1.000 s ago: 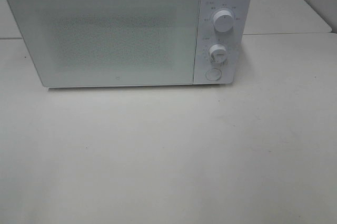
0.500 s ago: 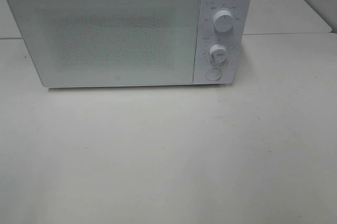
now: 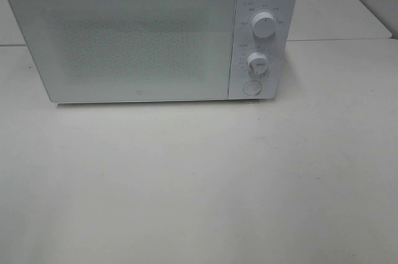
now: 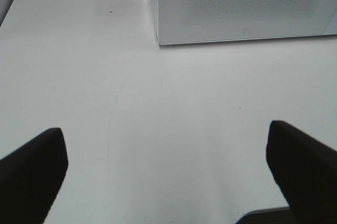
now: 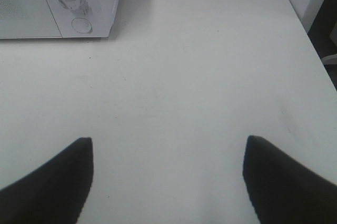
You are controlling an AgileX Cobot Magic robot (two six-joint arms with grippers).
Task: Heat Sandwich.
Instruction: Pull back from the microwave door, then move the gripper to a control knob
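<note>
The black left pincer (image 4: 166, 132) is held spread, with nothing between its fingers, and the black right pincer (image 5: 168, 140) likewise. Both are cut off and are shown in the wrist views only. The white box-shaped microwave oven (image 3: 137, 40) is set near the far edge of the white tabletop (image 3: 199, 189), door shut. The sandwich cannot be made out.
</note>
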